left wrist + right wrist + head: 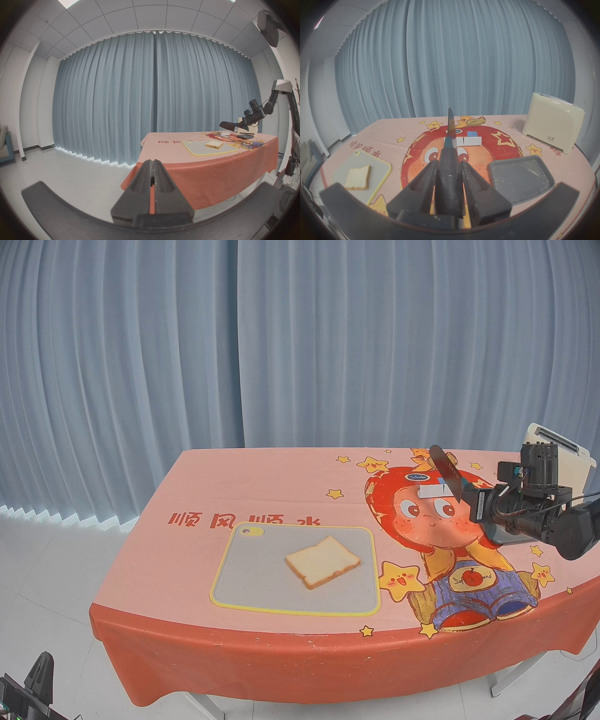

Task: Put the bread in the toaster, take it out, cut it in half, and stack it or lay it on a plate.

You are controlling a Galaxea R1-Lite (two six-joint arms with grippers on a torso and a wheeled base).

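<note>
A slice of bread (323, 562) lies flat on the grey cutting board (262, 580) with a yellow rim, near the table's front. My right gripper (476, 501) hangs above the table's right side, shut on the handle of a knife (446, 472) whose blade points up and toward the table's middle. From the wrist, the knife (451, 134) sticks out between the right gripper's (449, 165) fingers, with the bread (357, 177) far off. The cream toaster (565, 455) stands at the far right. My left gripper (152, 175) is shut, low beside the table's left.
A dark grey tray (520, 178) lies on the table between the toaster (553, 122) and the right gripper. A small white block (468, 141) sits on the cartoon face on the cloth. A blue curtain hangs behind the table.
</note>
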